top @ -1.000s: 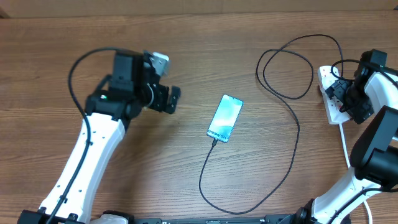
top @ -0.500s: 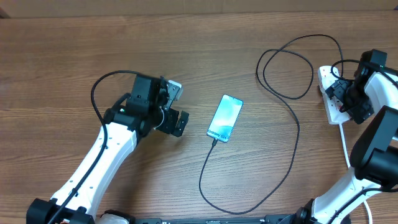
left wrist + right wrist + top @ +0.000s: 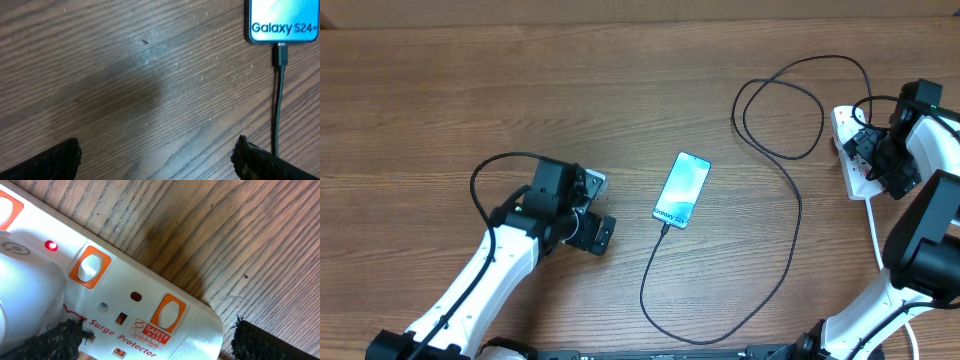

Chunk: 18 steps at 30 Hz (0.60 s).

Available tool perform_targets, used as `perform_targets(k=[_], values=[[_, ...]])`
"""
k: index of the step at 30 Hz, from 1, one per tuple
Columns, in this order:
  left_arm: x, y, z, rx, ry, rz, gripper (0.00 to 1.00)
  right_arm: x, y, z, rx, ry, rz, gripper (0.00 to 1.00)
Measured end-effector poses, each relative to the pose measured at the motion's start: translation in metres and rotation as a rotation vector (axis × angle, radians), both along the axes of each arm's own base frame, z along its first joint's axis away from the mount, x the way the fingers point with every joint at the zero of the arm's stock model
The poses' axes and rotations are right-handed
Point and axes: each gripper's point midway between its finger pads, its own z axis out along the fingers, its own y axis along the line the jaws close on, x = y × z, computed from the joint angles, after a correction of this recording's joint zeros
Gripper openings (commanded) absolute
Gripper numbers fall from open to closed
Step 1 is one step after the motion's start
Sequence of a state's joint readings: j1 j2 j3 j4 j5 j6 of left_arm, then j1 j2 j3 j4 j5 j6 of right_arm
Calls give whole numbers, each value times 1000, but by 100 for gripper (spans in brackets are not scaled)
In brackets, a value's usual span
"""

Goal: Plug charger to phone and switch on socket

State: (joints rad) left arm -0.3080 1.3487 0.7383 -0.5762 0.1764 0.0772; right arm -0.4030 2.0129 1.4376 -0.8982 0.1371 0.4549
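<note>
Overhead: the phone (image 3: pixel 682 190) lies on the surface (image 3: pixel 620 90), charger (image 3: pixel 798 215) in its lower end, socket (image 3: pixel 848 160) far right, left fingers (image 3: pixel 601 236) just left. Left wrist: fingers spread. Right wrist: right fingers (image 3: pixel 262 340) spread over the socket, red lamp (image 3: pixel 50 245) lit.

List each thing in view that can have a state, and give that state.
phone: screen lit.
charger: connector seated in the phone.
socket: one red light on, the next dark.
left gripper: open, empty.
right gripper: open, over the socket.
</note>
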Motion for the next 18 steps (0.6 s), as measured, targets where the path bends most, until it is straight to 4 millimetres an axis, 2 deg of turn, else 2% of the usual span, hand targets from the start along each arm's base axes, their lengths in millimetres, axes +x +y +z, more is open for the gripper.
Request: perform_targets(k=[5,11,18], values=[[22,-6,3,-45,-150,1,100,0,0,0,0,0,0,100],[54,-21,26,-135,-369,-12,99,0,0,0,0,0,1,100],[59,-24,31,-167,-430,-19,100,0,0,0,-1,0,3,100]])
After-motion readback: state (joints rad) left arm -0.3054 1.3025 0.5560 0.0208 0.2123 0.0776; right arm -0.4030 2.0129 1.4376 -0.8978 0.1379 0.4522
